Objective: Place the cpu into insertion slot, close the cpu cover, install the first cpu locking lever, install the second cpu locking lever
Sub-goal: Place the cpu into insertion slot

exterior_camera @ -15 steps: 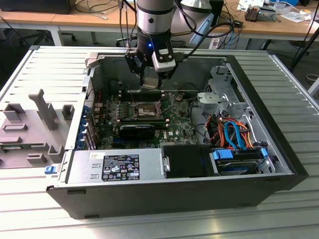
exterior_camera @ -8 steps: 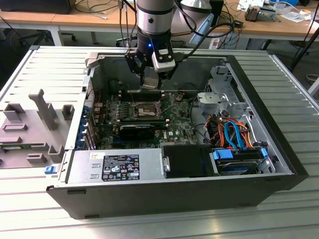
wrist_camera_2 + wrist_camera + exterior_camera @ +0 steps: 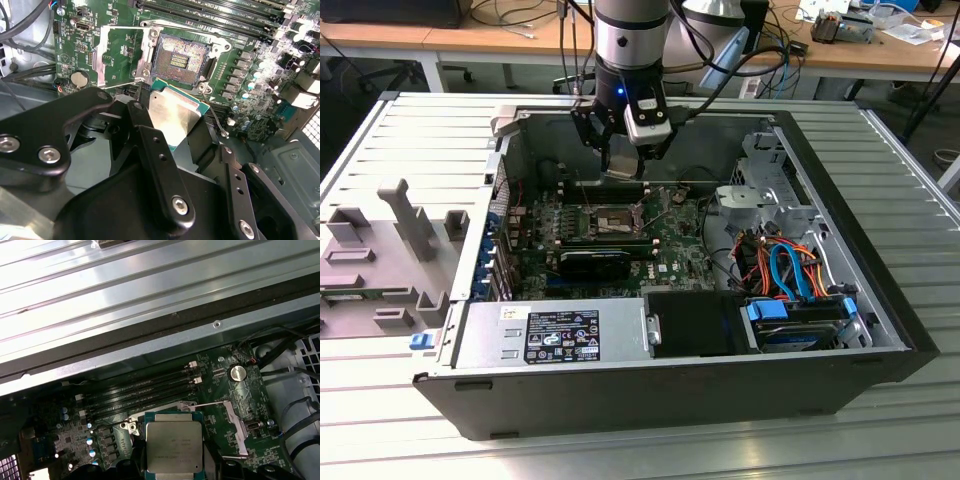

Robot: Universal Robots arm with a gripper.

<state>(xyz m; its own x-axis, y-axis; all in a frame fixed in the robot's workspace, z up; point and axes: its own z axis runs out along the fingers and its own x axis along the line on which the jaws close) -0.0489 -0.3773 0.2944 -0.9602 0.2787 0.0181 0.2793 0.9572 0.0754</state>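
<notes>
Tool [image 3: 622,166] clamped on cpu [image 3: 173,450] | open computer case [image 3: 620,400] on ribbed metal table [image 3: 880,440] | wooden desks [image 3: 510,38] behind

A ribbed metal table [image 3: 420,130] carries an open computer case [image 3: 620,400] and a grey fixture [image 3: 380,270].

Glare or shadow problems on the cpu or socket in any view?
First wrist view: hard glare on the ribbed aluminium table; the silvery square cpu is evenly lit. Second wrist view: bright sheen on the cpu's top; the square dark-pinned socket is unshadowed. Exterior view: dim inside the black computer case.
</notes>
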